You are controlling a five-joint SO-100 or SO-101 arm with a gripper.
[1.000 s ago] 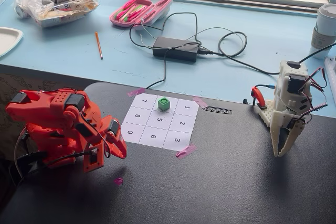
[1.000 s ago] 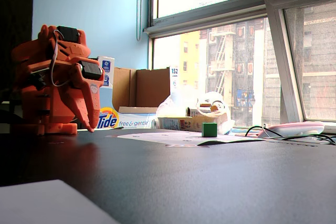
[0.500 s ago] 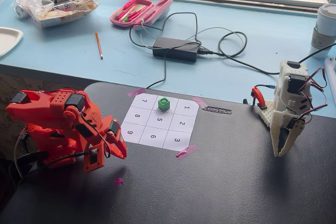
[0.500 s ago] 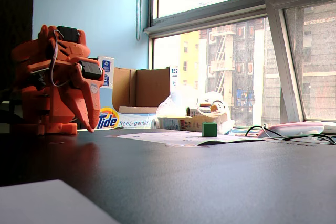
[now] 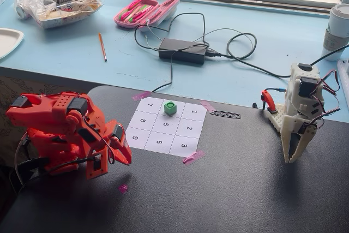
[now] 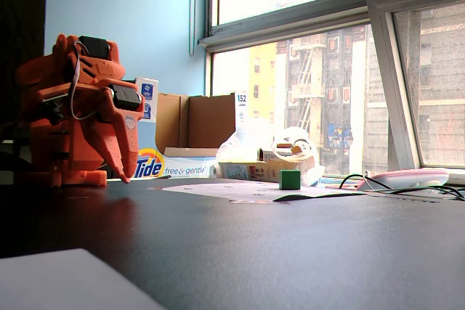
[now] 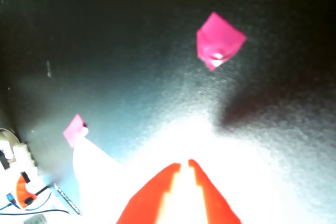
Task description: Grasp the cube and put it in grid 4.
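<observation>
The small green cube stands on the top middle cell of the white 3x3 numbered sheet, between cells 7 and 1. That is grid 4, and the cube hides its digit. The cube also shows in a fixed view, upright on the sheet. My orange gripper hangs folded at the table's left, pointing down and well apart from the cube. In the wrist view its jaws are almost together with nothing between them. The cube is out of the wrist view.
A pink tape scrap lies on the dark table below my gripper and shows in the wrist view. A white second arm stands at the right. Pink tape holds the sheet's corners. Cables, a power brick and a pencil case lie behind.
</observation>
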